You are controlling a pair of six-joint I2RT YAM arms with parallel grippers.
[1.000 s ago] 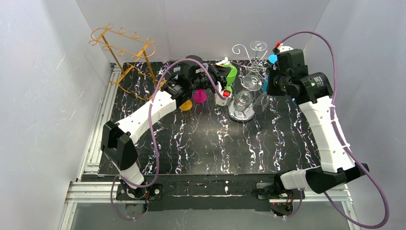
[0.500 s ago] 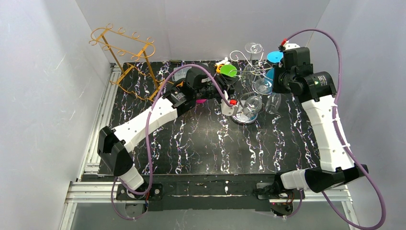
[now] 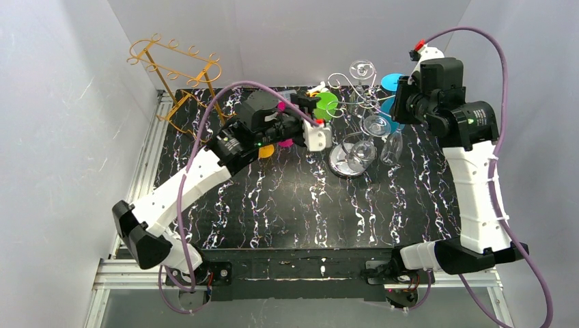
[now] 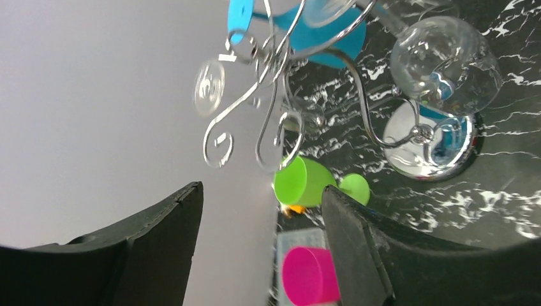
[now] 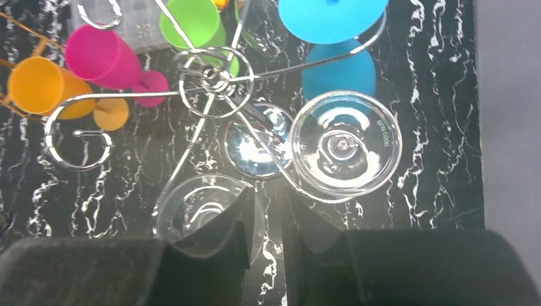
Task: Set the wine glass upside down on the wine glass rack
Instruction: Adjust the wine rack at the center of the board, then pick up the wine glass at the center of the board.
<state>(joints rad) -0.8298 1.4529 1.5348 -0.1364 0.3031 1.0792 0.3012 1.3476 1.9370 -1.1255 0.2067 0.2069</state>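
The silver wire wine glass rack (image 3: 360, 96) stands on a chrome base (image 5: 258, 150) at the back of the table. A clear wine glass (image 5: 344, 143) hangs upside down from one hook, foot uppermost. A second clear glass (image 5: 204, 210) hangs at the near left, partly under my right finger. My right gripper (image 5: 268, 194) hovers above the rack (image 5: 214, 80) with a narrow gap between its fingers and nothing in it. My left gripper (image 4: 261, 191) is wide open and empty, left of the rack (image 4: 268, 127) and pointing at it. In the top view it (image 3: 313, 119) sits just left of the glasses (image 3: 377, 125).
Coloured plastic glasses crowd the rack: blue (image 5: 332, 16) hung at the back, green (image 5: 191, 22), pink (image 5: 102, 54) and orange (image 5: 38, 83) to the left. A gold wire rack (image 3: 181, 75) stands at the back left. White walls close in behind and to both sides.
My left gripper has opened wide and risen slightly. My right gripper has lifted up and to the right, and its fingers have parted slightly.
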